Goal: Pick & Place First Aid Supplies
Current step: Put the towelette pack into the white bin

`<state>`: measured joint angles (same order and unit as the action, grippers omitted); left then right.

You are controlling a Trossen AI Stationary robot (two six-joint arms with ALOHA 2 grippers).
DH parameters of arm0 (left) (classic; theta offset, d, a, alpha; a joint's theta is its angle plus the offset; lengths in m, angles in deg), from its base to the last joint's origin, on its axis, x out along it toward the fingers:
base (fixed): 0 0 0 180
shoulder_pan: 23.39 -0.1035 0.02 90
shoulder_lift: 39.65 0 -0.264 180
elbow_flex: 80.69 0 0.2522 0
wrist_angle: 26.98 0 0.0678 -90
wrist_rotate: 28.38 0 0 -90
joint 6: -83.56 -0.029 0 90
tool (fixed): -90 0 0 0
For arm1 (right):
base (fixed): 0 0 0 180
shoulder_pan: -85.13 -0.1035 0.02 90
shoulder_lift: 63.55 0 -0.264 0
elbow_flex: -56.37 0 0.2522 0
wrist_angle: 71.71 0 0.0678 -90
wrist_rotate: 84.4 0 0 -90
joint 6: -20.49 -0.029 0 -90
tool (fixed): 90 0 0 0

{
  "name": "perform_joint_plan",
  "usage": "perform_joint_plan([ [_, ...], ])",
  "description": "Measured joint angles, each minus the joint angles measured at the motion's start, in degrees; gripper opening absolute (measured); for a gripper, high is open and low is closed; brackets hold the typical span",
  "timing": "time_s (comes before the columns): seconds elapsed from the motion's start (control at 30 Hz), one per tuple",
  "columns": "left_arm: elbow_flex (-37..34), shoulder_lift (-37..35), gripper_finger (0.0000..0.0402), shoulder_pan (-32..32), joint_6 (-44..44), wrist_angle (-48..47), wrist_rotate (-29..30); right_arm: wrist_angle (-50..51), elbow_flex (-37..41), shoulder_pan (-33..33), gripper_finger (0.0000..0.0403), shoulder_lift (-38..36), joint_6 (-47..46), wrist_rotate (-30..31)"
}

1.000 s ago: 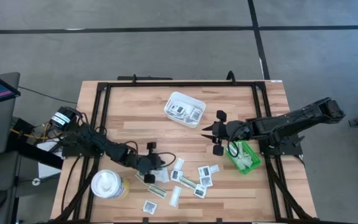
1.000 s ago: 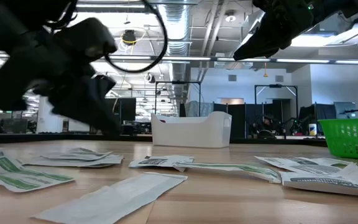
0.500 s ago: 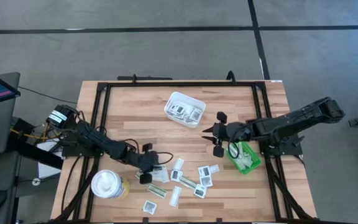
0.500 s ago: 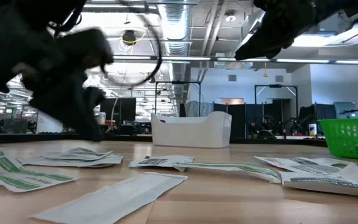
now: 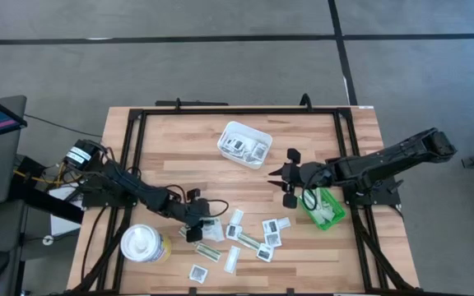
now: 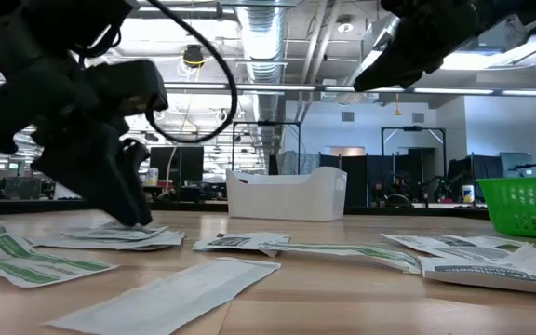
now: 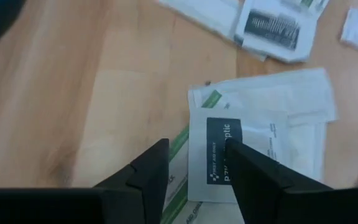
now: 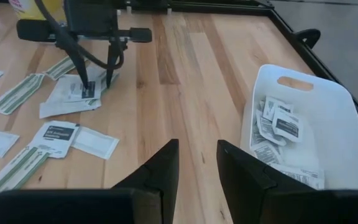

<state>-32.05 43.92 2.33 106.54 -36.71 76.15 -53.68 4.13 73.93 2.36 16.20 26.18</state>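
left wrist view shows my left gripper (image 7: 194, 171) with fingers apart, straddling the edge of a square white packet (image 7: 229, 158) lying on a small pile near the table's (image 5: 179, 156) front-left part. my right gripper (image 5: 280, 174) waits over the table's middle, beside the green bin (image 5: 323, 207), fingers slightly apart and empty. risk, i judge: closing here could pinch two stacked packets or slide the top one off on the smooth wood. behind the table, an open office with ceiling ducts.
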Motion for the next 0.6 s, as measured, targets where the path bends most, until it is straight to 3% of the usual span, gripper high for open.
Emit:
perform_joint_plan([
  [0.2, 0.3, 4.0, 0.0131, 0.3, 1.0, 1.3, -0.2, 0.0, 0.0, 0.1, 0.0102, 0.0, 0.3, 0.0],
  [0.43, 0.1, 2.8, 0.0012, 0.2, -2.0, 0.9, 2.2, -0.4, 0.0, 0.1, 0.0102, 0.0, 3.2, 0.0],
  [0.6, -0.2, 1.2, 0.0007, 0.2, -5.9, 2.0, 5.6, -0.5, 0.0, 0.8, 0.0102, 0.0, 3.4, 0.0],
])
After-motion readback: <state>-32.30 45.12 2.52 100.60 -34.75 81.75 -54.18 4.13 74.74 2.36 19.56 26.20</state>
